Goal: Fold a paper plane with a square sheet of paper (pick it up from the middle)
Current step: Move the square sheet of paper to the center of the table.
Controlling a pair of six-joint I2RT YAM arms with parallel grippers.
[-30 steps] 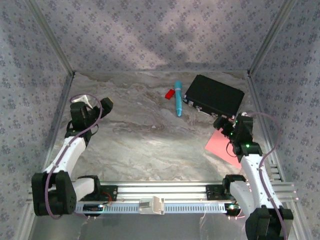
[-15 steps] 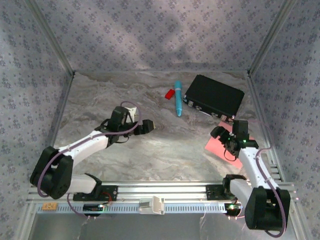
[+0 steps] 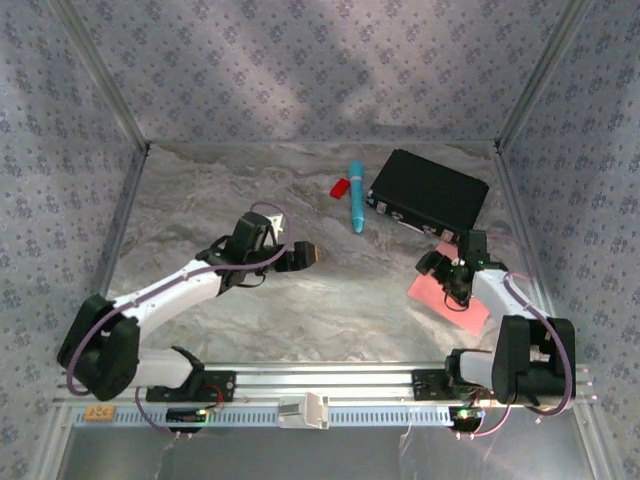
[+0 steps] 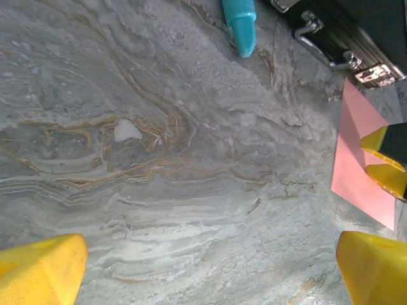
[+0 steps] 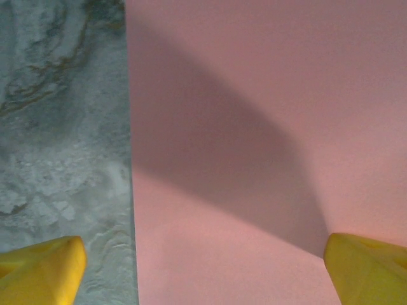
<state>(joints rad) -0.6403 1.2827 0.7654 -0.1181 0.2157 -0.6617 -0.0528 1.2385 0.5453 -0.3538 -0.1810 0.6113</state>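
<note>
The square sheet of paper (image 3: 447, 297) is pink and lies flat and uncreased on the marble table, near the right wall. My right gripper (image 3: 443, 271) hangs open just above its far-left part. In the right wrist view its yellow fingertips (image 5: 39, 270) straddle the sheet's left edge, with the sheet (image 5: 254, 127) between and ahead of them and nothing gripped. My left gripper (image 3: 306, 256) is open over bare table at the centre, pointing right. Its wrist view shows the sheet (image 4: 356, 159) and the right gripper's fingers (image 4: 383, 162) ahead. The paper plane is out of view.
A black case (image 3: 428, 190) lies at the back right, just beyond the sheet. A blue pen (image 3: 356, 196) and a small red plastic piece (image 3: 340, 187) lie left of the case. Patterned walls close in the table on three sides.
My left arm swung from the far left side to the table's centre. My right arm folded down and its gripper came lower over the sheet's far-left part. Both stayed open.
</note>
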